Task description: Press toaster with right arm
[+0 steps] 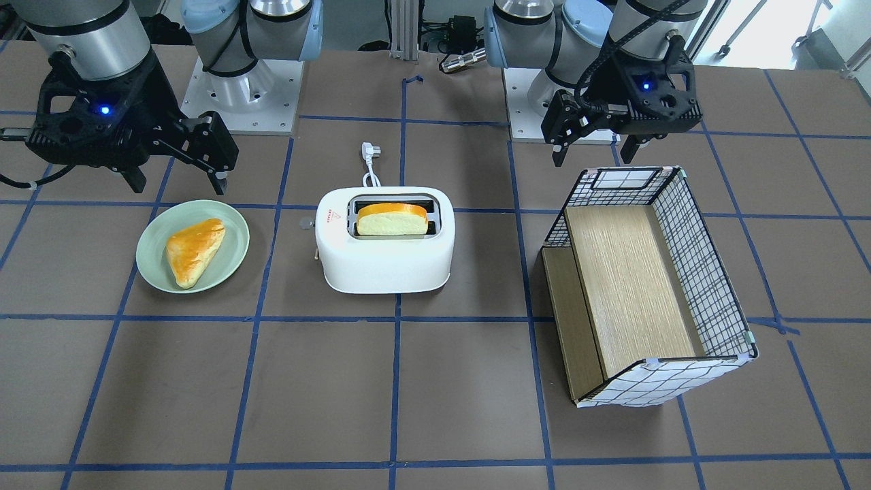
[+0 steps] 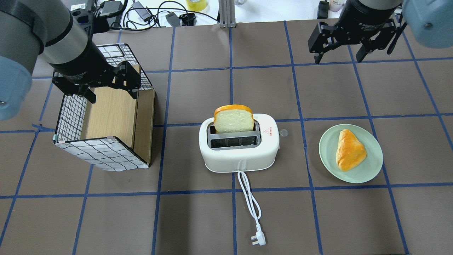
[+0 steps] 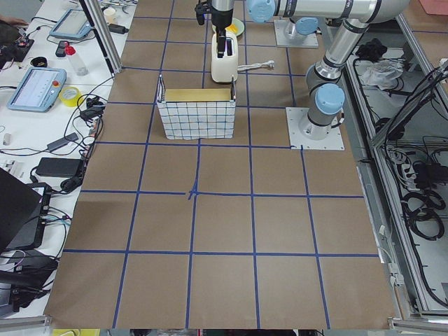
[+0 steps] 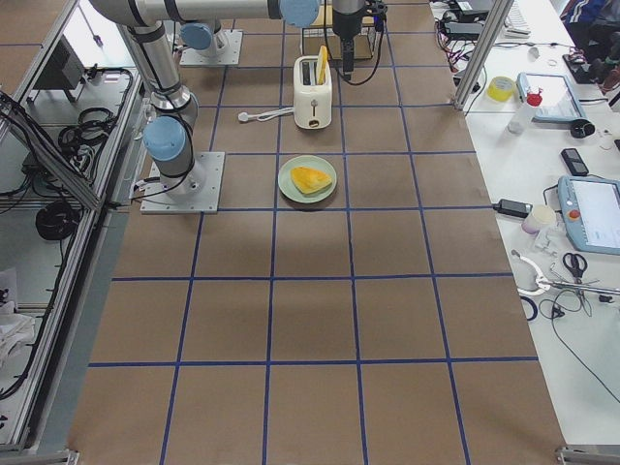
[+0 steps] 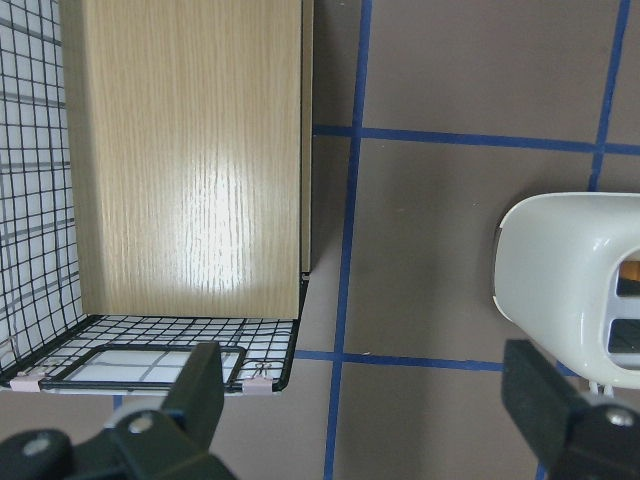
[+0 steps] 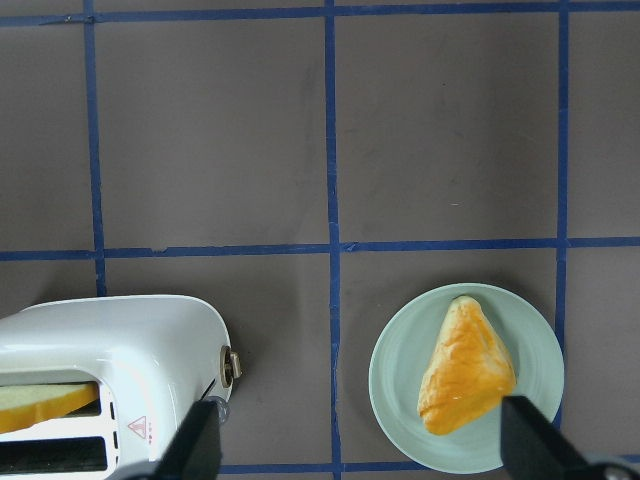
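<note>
The white two-slot toaster (image 1: 384,262) (image 2: 244,154) stands mid-table with a bread slice (image 1: 392,219) (image 2: 233,120) upright in one slot. Its cord (image 2: 249,198) trails toward the robot. A small knob (image 6: 230,366) sits on the toaster's end facing the plate. My right gripper (image 1: 178,184) (image 2: 338,59) is open and empty, hovering high beyond the plate and apart from the toaster; its wrist view shows the toaster (image 6: 110,350) at lower left. My left gripper (image 1: 592,158) (image 2: 112,96) is open and empty over the basket's end.
A green plate (image 1: 231,231) (image 2: 368,170) with a triangular pastry (image 1: 194,248) (image 2: 348,150) lies on the toaster's right-arm side. A wire basket with wooden boards (image 1: 708,272) (image 2: 102,154) lies on its side on the left-arm side. Blue tape lines grid the brown table.
</note>
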Available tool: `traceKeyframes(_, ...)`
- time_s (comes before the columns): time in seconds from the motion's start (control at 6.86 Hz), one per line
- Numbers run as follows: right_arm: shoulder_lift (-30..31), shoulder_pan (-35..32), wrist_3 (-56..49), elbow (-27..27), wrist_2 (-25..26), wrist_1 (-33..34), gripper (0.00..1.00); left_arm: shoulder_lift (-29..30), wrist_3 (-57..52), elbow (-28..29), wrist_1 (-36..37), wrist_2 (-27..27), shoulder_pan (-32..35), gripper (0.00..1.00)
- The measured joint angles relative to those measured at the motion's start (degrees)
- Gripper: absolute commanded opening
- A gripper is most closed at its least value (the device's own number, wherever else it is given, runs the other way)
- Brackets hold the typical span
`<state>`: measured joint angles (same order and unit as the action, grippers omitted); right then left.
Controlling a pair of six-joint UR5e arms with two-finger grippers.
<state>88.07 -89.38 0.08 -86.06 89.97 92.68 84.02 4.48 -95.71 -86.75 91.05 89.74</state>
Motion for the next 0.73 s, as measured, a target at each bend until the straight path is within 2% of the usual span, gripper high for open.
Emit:
traceKeyframes(0.44,0.00,0.00,0.00,-0.01,0.03,-0.04,1.00,0.00,0.00,0.00,0.00,0.00,-0.01,1.00)
traceKeyframes(0.58,0.00,0.00,0.03,0.00,0.07,-0.02,0.95,0.00,0.00,0.00,0.00,0.00,-0.03,1.00)
traceKeyframes(0.73,-0.02,-0.01,0.07,0.01,0.12,0.01,0.79,0.00,0.00,0.00,0.00,0.00,-0.03,1.00)
